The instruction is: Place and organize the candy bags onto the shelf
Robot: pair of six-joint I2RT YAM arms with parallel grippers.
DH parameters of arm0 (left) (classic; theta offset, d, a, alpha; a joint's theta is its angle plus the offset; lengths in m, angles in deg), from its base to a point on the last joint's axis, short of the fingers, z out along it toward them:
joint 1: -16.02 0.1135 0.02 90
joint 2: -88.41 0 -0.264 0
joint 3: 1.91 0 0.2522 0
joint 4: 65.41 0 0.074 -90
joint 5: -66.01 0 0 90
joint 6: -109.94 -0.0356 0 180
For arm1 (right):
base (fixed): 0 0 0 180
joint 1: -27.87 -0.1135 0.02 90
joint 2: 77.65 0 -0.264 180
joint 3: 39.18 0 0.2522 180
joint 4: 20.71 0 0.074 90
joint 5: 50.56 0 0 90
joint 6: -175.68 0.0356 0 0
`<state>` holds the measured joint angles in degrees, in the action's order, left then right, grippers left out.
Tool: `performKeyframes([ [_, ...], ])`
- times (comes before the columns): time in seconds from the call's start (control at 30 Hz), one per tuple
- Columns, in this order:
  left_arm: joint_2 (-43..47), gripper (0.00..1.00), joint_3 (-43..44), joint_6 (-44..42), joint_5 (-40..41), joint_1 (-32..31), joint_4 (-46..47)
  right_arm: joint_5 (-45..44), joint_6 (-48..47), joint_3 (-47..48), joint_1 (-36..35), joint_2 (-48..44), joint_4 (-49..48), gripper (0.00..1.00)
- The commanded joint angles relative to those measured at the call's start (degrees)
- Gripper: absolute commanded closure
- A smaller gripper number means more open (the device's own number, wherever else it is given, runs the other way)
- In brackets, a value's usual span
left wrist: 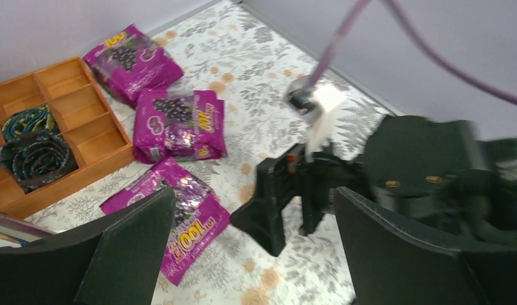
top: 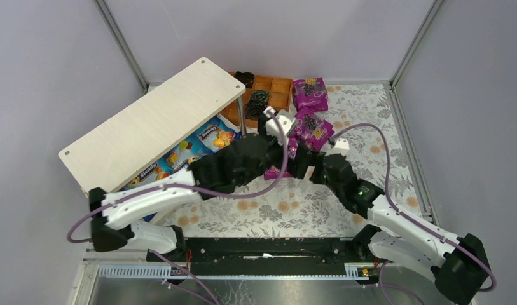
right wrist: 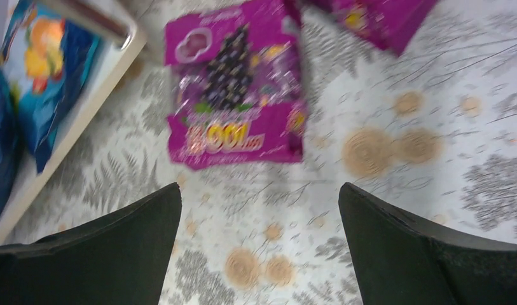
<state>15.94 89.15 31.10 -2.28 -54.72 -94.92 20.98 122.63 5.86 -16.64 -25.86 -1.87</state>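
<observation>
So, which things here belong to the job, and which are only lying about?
For the job: purple candy bags, blue candy bags, shelf.
Lying about: wooden tray, black rings.

Standing over the table, I can read little. One purple bag (left wrist: pixel 179 222) in the left wrist view carries big yellow letters reading "OOL" — whatever comes before them I can't make out. The purple bag by the shelf (right wrist: pixel 240 89) in the right wrist view shows the same letters, blurred. The blue bags (top: pixel 214 135) on the shelf (top: pixel 147 127) bear a white word like "Blendy" — too small to be sure.
</observation>
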Motion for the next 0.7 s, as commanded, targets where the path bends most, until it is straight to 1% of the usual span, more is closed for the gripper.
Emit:
performKeyframes([
  [0.0,-5.2,0.01,2.7,0.7,-4.1,7.6,10.5,5.9,-4.1,0.3,9.3,2.5,-2.4,0.0],
  [0.07,-7.5,0.01,3.4,0.7,-6.4,10.1,13.3,9.9,-4.8,2.2,15.5,7.5,-2.8,0.0],
  [0.13,-9.6,0.01,3.4,-1.0,-7.3,11.6,17.1,16.3,-4.5,3.9,23.7,13.1,-4.2,0.0],
  [0.17,-10.6,0.01,3.4,-2.0,-7.3,12.1,19.1,20.0,-3.9,4.3,29.1,15.9,-6.6,0.0],
  [0.27,-13.9,0.01,3.8,-3.8,-7.5,14.1,24.2,28.2,-1.6,6.3,37.2,24.1,-16.5,0.0],
  [0.33,-16.1,0.01,3.2,-4.6,-5.9,15.2,28.4,30.2,0.4,9.2,40.4,29.8,-22.3,0.0],
  [0.4,-18.0,0.01,1.0,-6.6,-4.1,15.5,34.5,30.1,3.3,12.9,42.8,34.8,-25.3,0.0],
  [0.5,-21.0,0.01,-2.1,-9.5,-4.8,15.6,41.7,30.7,7.1,17.0,44.1,41.1,-31.2,0.0],
  [0.57,-23.1,0.01,-4.0,-11.6,-6.3,15.6,44.6,31.3,6.3,19.9,46.0,45.4,-33.0,0.0],
  [0.67,-26.4,0.02,-6.0,-14.0,-5.0,15.6,47.8,34.4,0.1,24.7,46.5,50.7,-33.9,0.0],
])
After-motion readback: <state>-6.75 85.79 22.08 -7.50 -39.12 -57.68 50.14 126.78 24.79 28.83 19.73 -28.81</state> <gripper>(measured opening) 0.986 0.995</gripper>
